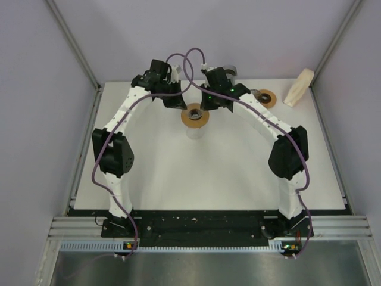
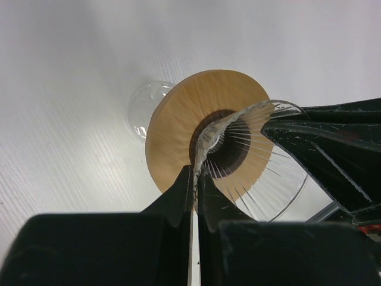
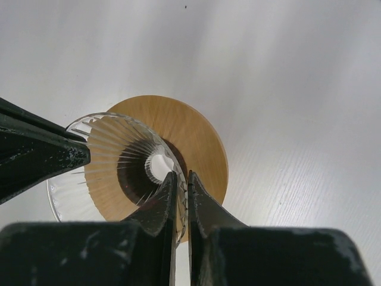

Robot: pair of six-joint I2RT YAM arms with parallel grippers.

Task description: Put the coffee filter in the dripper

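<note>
The dripper (image 1: 195, 115), a ribbed clear glass cone in a round wooden collar, stands at the back middle of the table. My left gripper (image 1: 178, 99) is shut on the left side of its glass rim (image 2: 205, 149), with the rim pinched between the jaws (image 2: 196, 174). My right gripper (image 1: 209, 105) is shut on the opposite side of the rim (image 3: 181, 179). The wooden collar (image 3: 196, 134) shows behind the glass. The coffee filter (image 1: 299, 87), a cream folded paper piece, lies at the back right corner, well away from both grippers.
A second round wooden ring (image 1: 266, 97) lies to the right of the dripper, close to the right arm. A clear glass bulb (image 2: 146, 107) shows under the dripper. Grey walls with metal posts close in the table on the left, right and back.
</note>
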